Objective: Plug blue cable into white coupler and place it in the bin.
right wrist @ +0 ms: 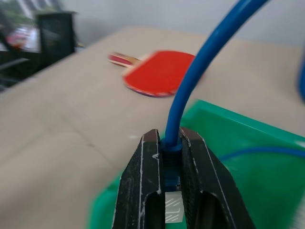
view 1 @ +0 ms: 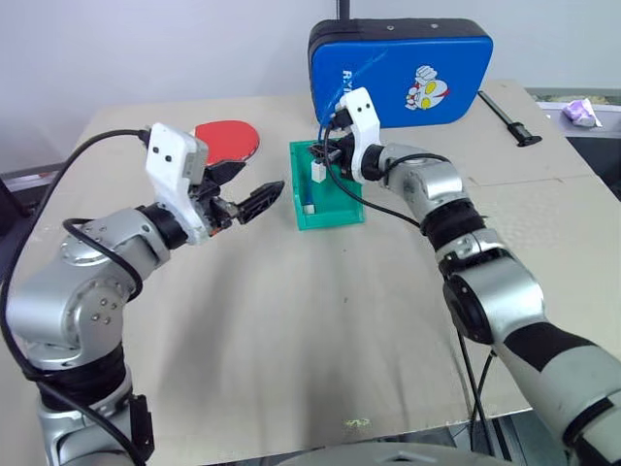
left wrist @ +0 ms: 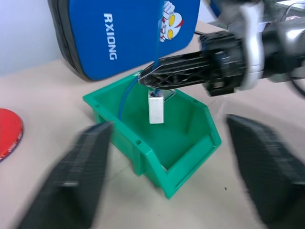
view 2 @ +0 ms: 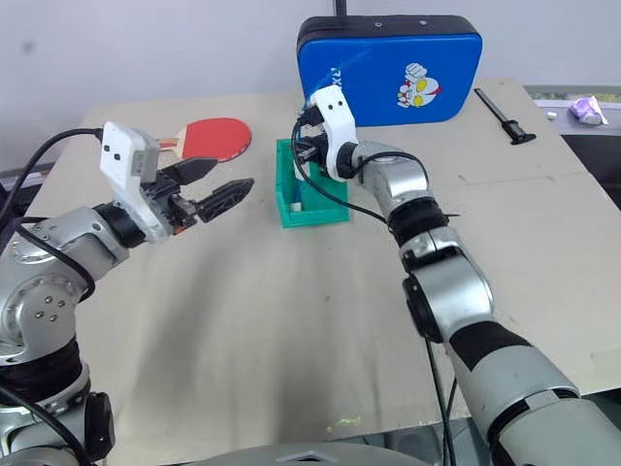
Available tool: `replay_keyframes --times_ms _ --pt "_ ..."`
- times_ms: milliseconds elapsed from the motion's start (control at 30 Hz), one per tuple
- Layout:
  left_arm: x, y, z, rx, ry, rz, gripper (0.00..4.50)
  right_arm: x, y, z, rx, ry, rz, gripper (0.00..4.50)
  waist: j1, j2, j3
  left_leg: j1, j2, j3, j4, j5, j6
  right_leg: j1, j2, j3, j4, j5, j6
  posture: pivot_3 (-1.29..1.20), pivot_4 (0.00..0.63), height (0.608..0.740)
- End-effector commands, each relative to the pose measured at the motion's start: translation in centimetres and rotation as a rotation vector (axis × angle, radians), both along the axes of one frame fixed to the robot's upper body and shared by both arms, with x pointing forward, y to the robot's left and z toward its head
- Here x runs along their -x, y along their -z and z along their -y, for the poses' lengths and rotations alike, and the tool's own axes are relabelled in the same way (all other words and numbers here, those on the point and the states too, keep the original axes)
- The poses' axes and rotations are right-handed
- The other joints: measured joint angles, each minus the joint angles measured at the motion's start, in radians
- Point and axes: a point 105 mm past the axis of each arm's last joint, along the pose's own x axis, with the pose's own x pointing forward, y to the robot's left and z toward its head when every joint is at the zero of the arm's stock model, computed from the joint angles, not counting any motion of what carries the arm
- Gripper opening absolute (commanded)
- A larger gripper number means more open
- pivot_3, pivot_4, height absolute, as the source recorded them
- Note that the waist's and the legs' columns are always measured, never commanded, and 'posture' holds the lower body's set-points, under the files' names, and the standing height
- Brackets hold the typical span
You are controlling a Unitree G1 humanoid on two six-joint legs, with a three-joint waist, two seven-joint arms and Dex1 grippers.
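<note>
— Where is the blue cable (right wrist: pixel 190 86)?

— Pinched in my right tool (left wrist: pixel 151 78) at the plug, the white coupler (left wrist: pixel 156 108) hanging below it, over the green bin (left wrist: pixel 190 157) on the counter (view 1: pixel 291 320).

— And your left tool (view 1: pixel 254 201)?

— Spread wide, holding nothing, well apart beside the bin.

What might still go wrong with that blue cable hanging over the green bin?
The right gripper pinches only the cable near its plug, and the coupler dangles below over the bin; it might pull off. The cable's loose end loops outside the bin, so it could drape over the rim after release. The open left gripper is near and could nudge the bin.
</note>
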Motion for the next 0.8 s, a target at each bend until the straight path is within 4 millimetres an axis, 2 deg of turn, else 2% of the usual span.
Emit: replay_keyframes --times_ms 33,100,233,300,400,467,533,633,733,800 --pt "0.5 -1.2 -0.3 -0.028 -0.014 0.013 4.5 -0.4 -1.5 -0.3 -0.004 -0.001 0.064 0.85 -0.002 0.0 0.0 0.0 0.0 0.0 -0.001 0.0 0.0 0.0 0.0 0.0 0.0 0.0 0.0 0.0 0.15 0.74" --pt "0.5 -1.2 -0.6 -0.038 -0.026 0.001 4.5 -0.4 -1.6 -0.3 0.003 -0.005 0.067 1.62 -0.004 0.0 0.0 0.0 0.001 0.001 -0.001 0.0 0.0 -0.001 0.0 0.0 0.0 0.0 0.0 0.0 0.15 0.74" --pt "0.7 -0.9 -0.6 -0.056 -0.016 -0.028 4.5 -0.9 -1.8 0.9 0.035 0.028 0.106 3.74 -0.006 0.0 0.0 0.0 0.001 0.002 0.0 0.0 0.0 -0.001 0.001 0.001 0.002 0.0 0.0 0.0 0.15 0.74" --pt "0.8 -0.7 -0.5 -0.057 -0.013 -0.037 4.5 -1.2 -2.1 1.9 0.055 0.047 0.139 4.48 -0.006 0.0 0.0 0.0 0.001 0.002 0.0 0.0 0.0 -0.001 0.001 0.001 0.002 0.0 0.0 0.0 0.15 0.74" --pt "1.0 -0.3 -0.3 -0.06 -0.015 -0.05 4.5 -1.1 -2.9 3.3 0.066 0.048 0.181 4.48 0.0 0.0 0.0 0.0 0.001 0.002 0.001 0.0 0.0 -0.001 0.001 0.001 0.003 0.0 0.0 0.0 0.15 0.74" --pt "1.2 0.5 -0.3 -0.084 -0.019 -0.06 4.5 0.1 -2.6 5.8 0.034 0.022 0.167 4.48 0.002 0.0 0.0 0.0 0.001 0.002 0.001 0.0 -0.001 -0.001 0.001 0.001 0.003 0.0 0.0 0.0 0.15 0.74" --pt "1.6 1.3 -0.2 -0.109 -0.022 -0.056 4.5 2.6 -1.4 8.7 0.025 -0.018 0.189 4.48 0.005 0.0 0.0 -0.001 0.002 0.0 0.002 -0.001 -0.001 -0.001 0.0 0.001 0.003 0.0 0.0 0.0 0.15 0.74" --pt "2.0 2.6 0.6 -0.067 -0.025 -0.025 4.5 6.4 0.9 11.8 0.042 -0.057 0.25 4.48 0.019 0.002 -0.001 -0.003 0.002 -0.004 0.002 -0.003 0.0 -0.001 -0.001 -0.001 0.002 0.0 0.0 0.0 0.15 0.74" --pt "2.5 4.9 1.0 -0.065 -0.058 0.002 4.5 10.8 3.9 14.1 0.021 -0.139 0.181 4.48 0.016 0.003 0.0 -0.004 0.003 0.001 0.002 -0.005 0.001 -0.003 -0.001 -0.001 -0.002 0.0 0.0 0.0 0.15 0.74" --pt "3.2 7.2 1.0 -0.103 -0.066 -0.012 4.5 12.5 6.0 15.8 0.047 -0.12 0.132 4.48 0.007 0.004 0.0 -0.003 0.004 0.01 0.002 -0.005 0.001 -0.004 -0.001 0.002 -0.002 0.0 0.0 0.0 0.15 0.74"
